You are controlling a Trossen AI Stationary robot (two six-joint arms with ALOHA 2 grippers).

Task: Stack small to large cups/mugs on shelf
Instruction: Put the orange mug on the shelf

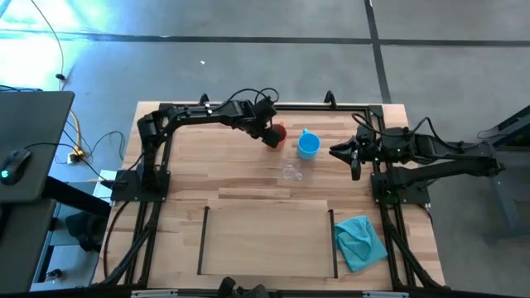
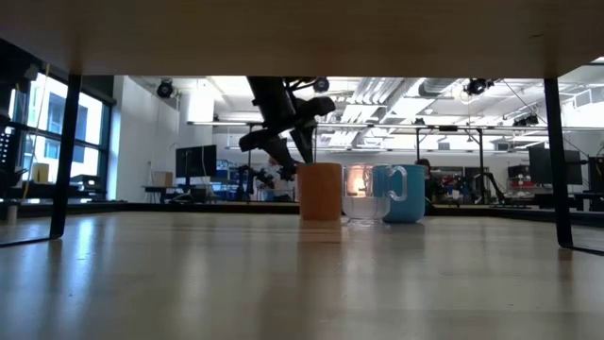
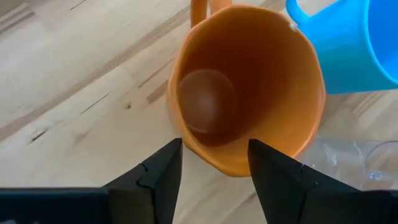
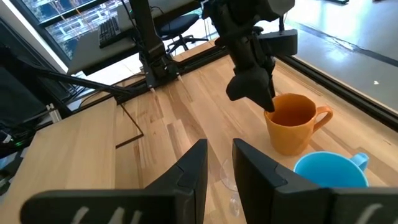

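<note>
An orange mug [image 1: 279, 131] stands upright on the far part of the table, its handle [image 4: 320, 117] pointing away from my left arm. Just right of it stands a blue mug [image 1: 308, 146]. A clear glass cup [image 1: 291, 171] stands nearer the front. My left gripper [image 3: 214, 165] is open and slants down over the orange mug's rim [image 3: 230, 165] on the arm's side, one finger at either side of that stretch of rim. My right gripper [image 4: 219, 163] hangs right of the blue mug, open by a narrow gap, with nothing in it. The pale shelf [image 1: 267, 240] lies near the front.
A teal cloth [image 1: 361, 242] lies crumpled right of the shelf. Black frame rails [image 1: 157, 178] run along both sides of the table. Bare striped wood [image 1: 248, 178] lies between the cups and the shelf.
</note>
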